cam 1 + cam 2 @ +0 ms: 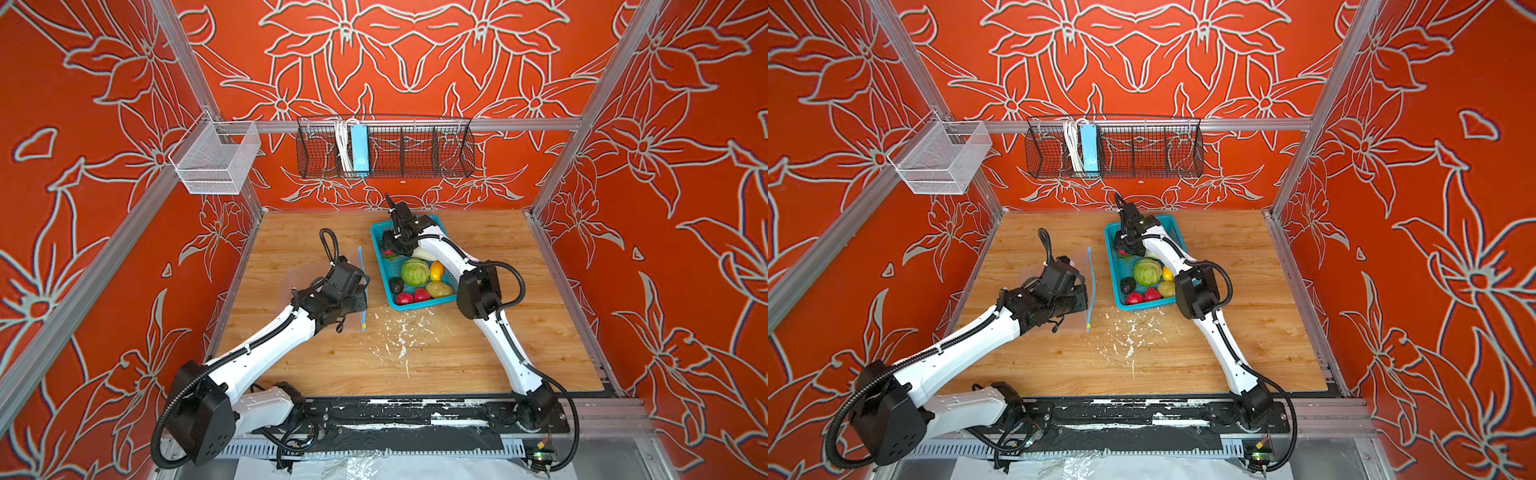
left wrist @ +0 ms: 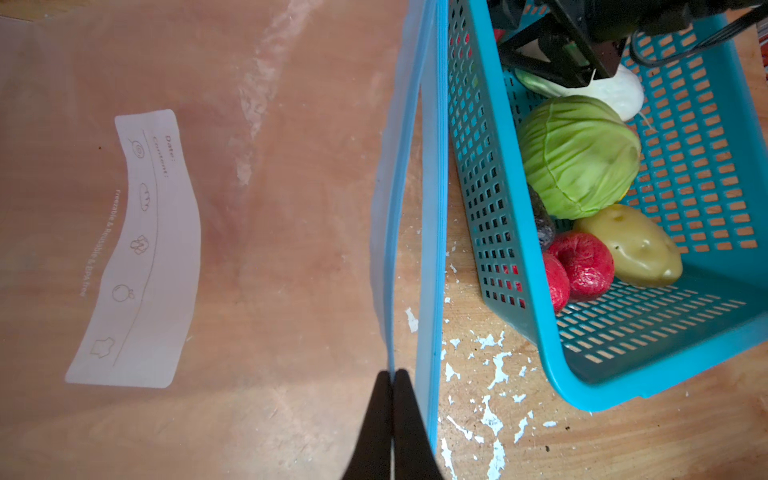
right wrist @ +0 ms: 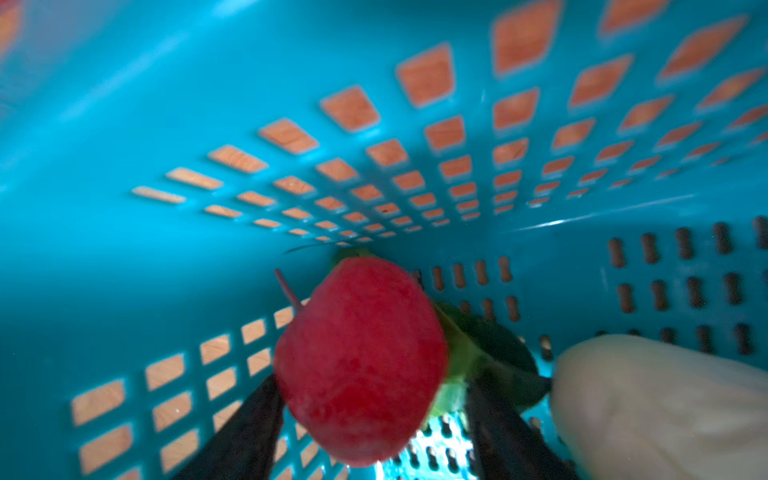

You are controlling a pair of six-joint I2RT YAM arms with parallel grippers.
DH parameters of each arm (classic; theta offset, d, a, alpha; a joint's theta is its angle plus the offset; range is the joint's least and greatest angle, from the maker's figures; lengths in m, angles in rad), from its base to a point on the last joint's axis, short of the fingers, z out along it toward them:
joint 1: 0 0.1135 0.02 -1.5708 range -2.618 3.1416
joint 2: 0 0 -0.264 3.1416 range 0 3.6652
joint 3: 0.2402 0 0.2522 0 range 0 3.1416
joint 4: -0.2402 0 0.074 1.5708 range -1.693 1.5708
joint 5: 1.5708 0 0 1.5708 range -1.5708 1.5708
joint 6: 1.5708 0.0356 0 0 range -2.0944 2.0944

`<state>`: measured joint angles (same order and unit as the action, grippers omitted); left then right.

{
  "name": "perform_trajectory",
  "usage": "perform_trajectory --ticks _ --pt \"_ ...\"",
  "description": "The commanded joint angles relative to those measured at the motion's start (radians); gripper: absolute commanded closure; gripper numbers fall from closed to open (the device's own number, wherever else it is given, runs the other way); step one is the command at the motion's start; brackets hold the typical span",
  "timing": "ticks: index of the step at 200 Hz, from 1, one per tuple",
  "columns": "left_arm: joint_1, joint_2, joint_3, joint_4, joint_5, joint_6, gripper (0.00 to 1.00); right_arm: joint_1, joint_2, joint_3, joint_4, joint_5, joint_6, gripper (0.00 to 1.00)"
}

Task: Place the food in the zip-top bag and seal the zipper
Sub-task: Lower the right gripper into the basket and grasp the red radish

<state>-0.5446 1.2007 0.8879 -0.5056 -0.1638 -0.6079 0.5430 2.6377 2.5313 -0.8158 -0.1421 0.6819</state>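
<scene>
There is one clear zip-top bag [image 2: 270,249], one teal basket [image 2: 478,166] and eight pieces of food on the tabletop [image 1: 540,332], with two arms at work. The left gripper [image 2: 392,376] is closed on one lip of the blue zipper [image 2: 432,208] and holds it up. The other lip hangs apart from it, so the bag's mouth gapes toward the basket. All the food lies in the basket: one green cabbage [image 1: 414,271], one white daikon [image 3: 665,411], one potato [image 1: 439,289], one mango [image 1: 436,271], one avocado [image 1: 396,285], two round red fruits and one radish [image 3: 361,357]. The right gripper [image 3: 372,386] is down in the far end of the basket. Its jaws stand apart on either side of the radish, with a gap showing on one side; the daikon lies just beside it. The bag's open edge runs along the basket's long wall, with only a narrow strip of wood between them. In both top views the tabletop is bare in front of the basket and to its right, apart from white flecks.
</scene>
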Motion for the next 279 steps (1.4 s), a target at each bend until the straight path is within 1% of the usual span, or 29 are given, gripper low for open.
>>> perform_trajectory --ticks 1,14,28,50,85,94,103,137,171,212,249,279 --pt "-0.003 0.004 0.003 -0.008 -0.009 0.016 1.00 -0.002 0.016 0.031 0.041 0.014 0.042 0.40" --pt "-0.003 0.004 0.001 -0.007 -0.009 0.012 1.00 -0.003 0.015 0.038 0.049 0.012 0.050 0.44" --pt "-0.003 0.004 0.001 -0.005 -0.004 0.011 1.00 -0.002 0.006 0.039 0.047 0.018 0.050 0.50" --pt "-0.003 0.002 0.002 -0.009 -0.014 0.010 1.00 -0.003 -0.023 0.018 0.043 0.022 0.036 0.54" --pt "-0.003 0.002 0.004 -0.017 -0.009 -0.001 1.00 -0.007 -0.107 -0.095 0.099 -0.008 -0.001 0.59" --pt "-0.003 0.003 0.002 -0.023 -0.013 -0.012 1.00 -0.008 -0.128 -0.117 0.103 -0.011 -0.006 0.64" --pt "-0.003 0.000 -0.003 -0.025 -0.013 -0.024 1.00 -0.008 -0.148 -0.137 0.105 -0.012 -0.015 0.66" --pt "-0.003 -0.009 -0.020 -0.012 0.007 -0.059 1.00 -0.010 -0.211 -0.186 0.108 -0.014 -0.029 0.66" --pt "-0.003 -0.009 -0.023 -0.014 0.010 -0.060 1.00 -0.010 -0.287 -0.241 0.093 -0.018 -0.032 0.66" --pt "-0.004 -0.036 -0.025 -0.012 0.021 -0.048 1.00 -0.011 -0.441 -0.463 0.211 -0.035 -0.011 0.66" --pt "-0.003 -0.075 -0.033 0.016 0.020 -0.035 1.00 -0.012 -0.534 -0.569 0.222 -0.023 0.002 0.67" --pt "-0.003 -0.066 -0.006 0.009 0.026 -0.004 1.00 -0.011 -0.625 -0.703 0.312 -0.023 0.010 0.67"
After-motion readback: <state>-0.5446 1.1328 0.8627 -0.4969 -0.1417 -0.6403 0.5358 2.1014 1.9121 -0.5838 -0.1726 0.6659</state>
